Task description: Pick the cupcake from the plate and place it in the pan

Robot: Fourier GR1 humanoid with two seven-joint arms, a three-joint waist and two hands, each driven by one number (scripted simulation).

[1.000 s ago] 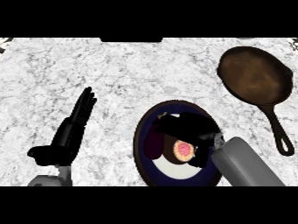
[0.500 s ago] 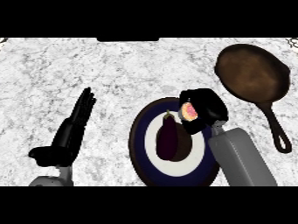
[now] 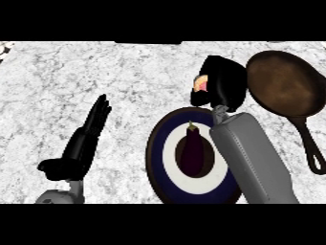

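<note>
The cupcake (image 3: 202,84) is grasped in the curled right hand (image 3: 223,86), off the plate (image 3: 158,160), just beside the pan (image 3: 287,82). Carriage is under way; a rightward shift over the pan is needed next.

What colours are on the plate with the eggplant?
The plate has a dark brown edge, a navy blue band, a white ring and a dark centre, seen in the head view.
</note>
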